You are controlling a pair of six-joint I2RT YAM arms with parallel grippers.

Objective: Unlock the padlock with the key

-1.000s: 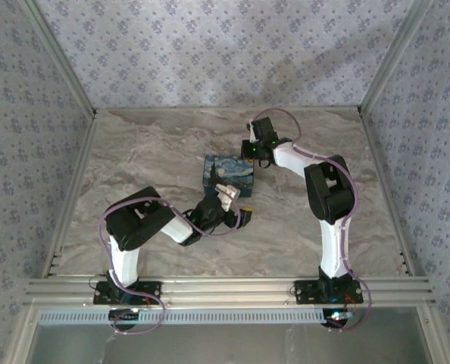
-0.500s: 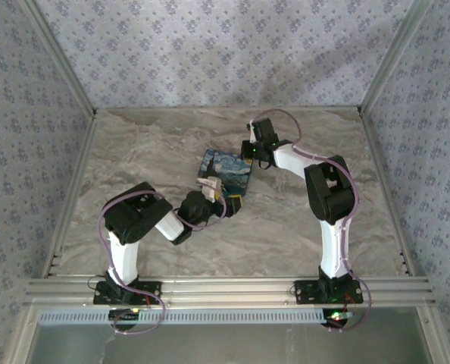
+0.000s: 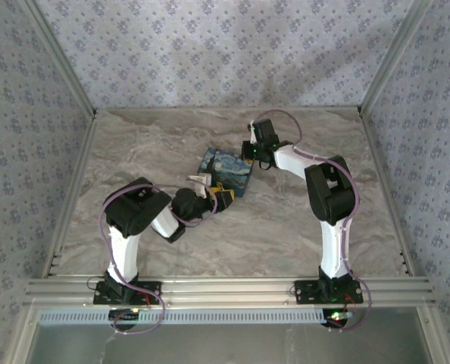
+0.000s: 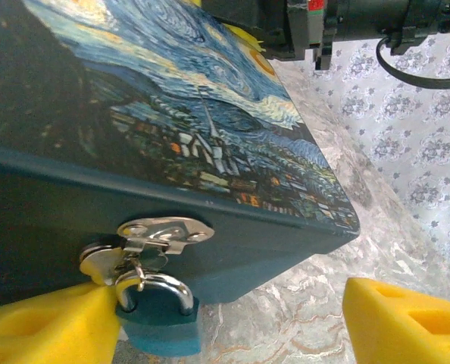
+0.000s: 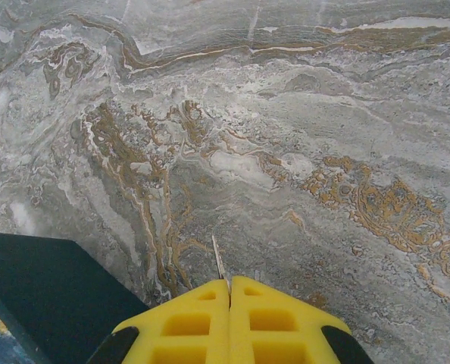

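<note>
Overhead: left arm was folded tight, elbow out toward the near-left, forearm doubled back and reaching right toward the box at mid-surface. Right arm stood upright from its base, elbow high, forearm stretched up and left so the wrist sat at the box's far-right corner. Both worked over the marbled surface.

Left pincer: levelled low at the box's front wall, jaws wide, yellow foam pads well apart, holding nothing. The padlock, small and dark teal with a bright steel shackle, hung from the metal hasp on that front wall. It lay between the two pads but far off centre, hard up beside one pad, well apart from the other. Actual contact with the near pad: could not tell.

Right pincer: pointed down at bare surface, pads pressed flat together, clamped on the key, a thin pale blade tip sticking out from the seam. A dark teal box corner sat near, lower left in the right wrist view. Padlock on the box side opposite this pincer.
</note>
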